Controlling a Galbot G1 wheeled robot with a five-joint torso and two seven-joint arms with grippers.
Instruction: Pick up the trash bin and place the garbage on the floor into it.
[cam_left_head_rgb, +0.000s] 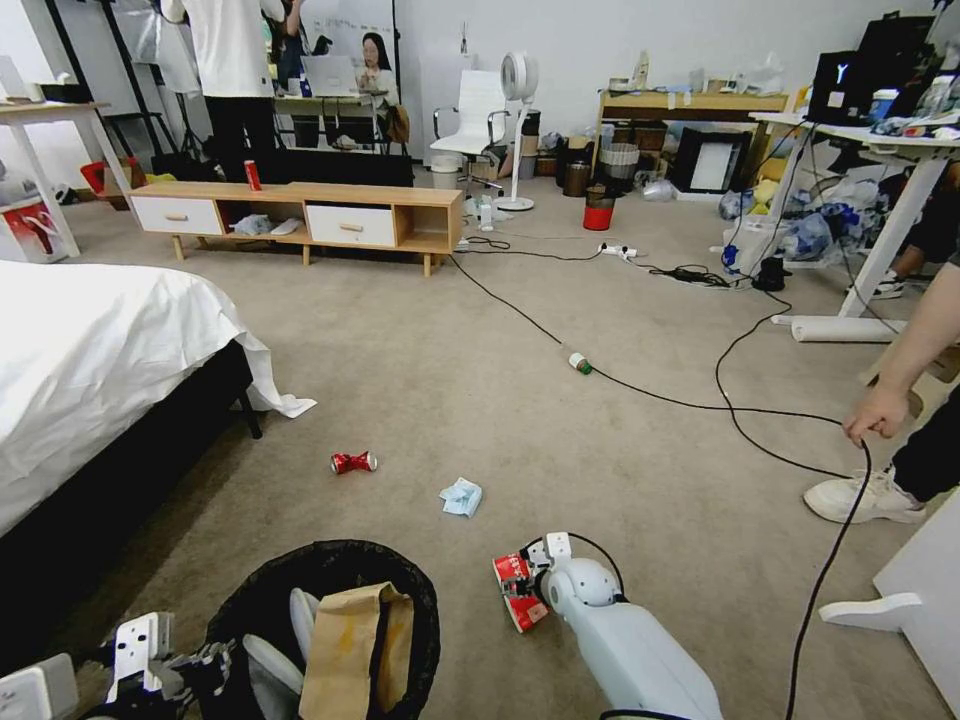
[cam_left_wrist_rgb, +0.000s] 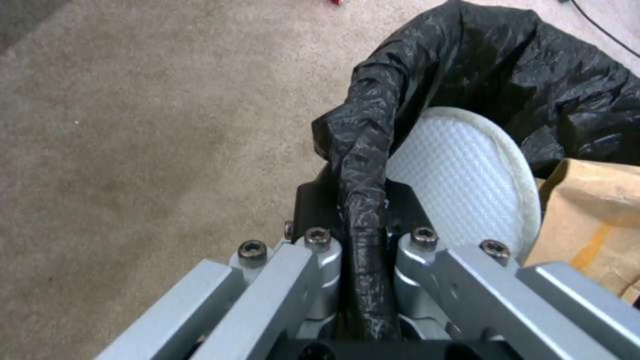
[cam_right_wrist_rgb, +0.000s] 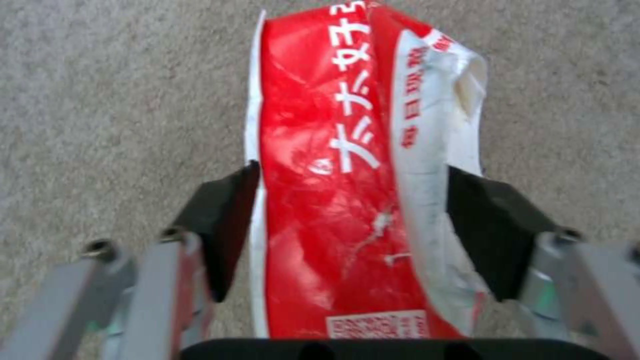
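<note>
Right wrist view: tool (cam_right_wrist_rgb: 347, 220) closes around red-white Chinese-lettered packet (cam_right_wrist_rgb: 340, 165).

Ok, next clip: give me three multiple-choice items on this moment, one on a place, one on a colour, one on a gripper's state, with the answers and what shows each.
1. Where is the brown paper bag?
A. Inside the trash bin
B. On the bed
C. On the wooden cabinet

2. What colour is the crumpled tissue on the floor?
A. Yellow
B. Pale blue
C. Black

3. What is the right gripper doing?
A. Hanging open over bare carpet
B. Shut on the crushed can
C. Closing on the snack packet

Answers:
1 A: the head view shows the bag standing inside the bin's rim, which the left gripper clamps.
2 B: it lies pale blue against the beige carpet, beside the crushed red can.
3 C: the right wrist view shows both pads closing in on the red-and-white packet's sides.
</note>
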